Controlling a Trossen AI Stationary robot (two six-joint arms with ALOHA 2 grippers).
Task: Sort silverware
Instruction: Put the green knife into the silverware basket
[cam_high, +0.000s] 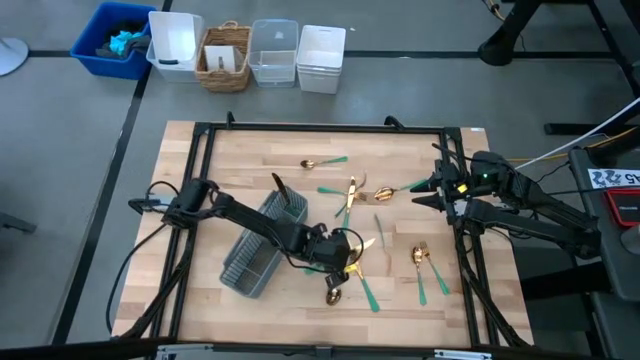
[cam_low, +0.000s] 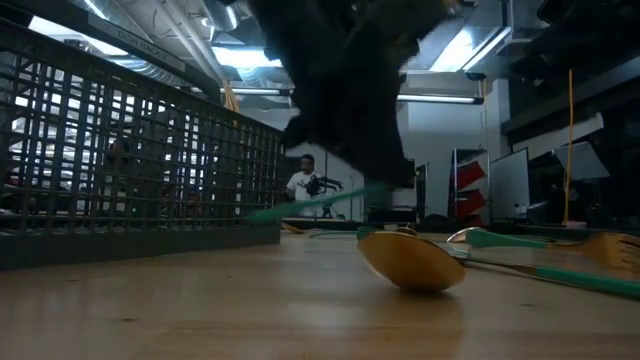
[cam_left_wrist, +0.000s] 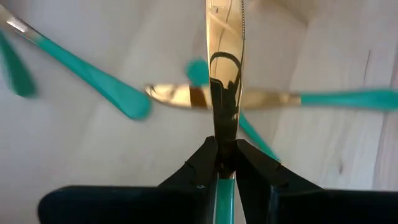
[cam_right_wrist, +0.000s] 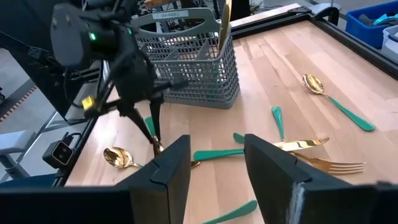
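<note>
The left tool (cam_high: 345, 262) pinches a gold-bladed, green-handled knife (cam_left_wrist: 225, 74) just right of the grey mesh caddy (cam_high: 262, 240), above scattered gold-and-green silverware (cam_high: 425, 262) on the wooden worktop (cam_high: 250, 160). The right tool (cam_high: 425, 192) waits spread at the right edge.

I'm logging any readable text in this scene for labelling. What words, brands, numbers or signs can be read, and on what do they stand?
No text here can be read for certain.
White tag at the right edge of the high view: dark characters, too blurred to read.
Label on the rim of the grey mesh caddy in the right wrist view: print too small to read.
Spoons, forks and knives: no markings visible.
</note>
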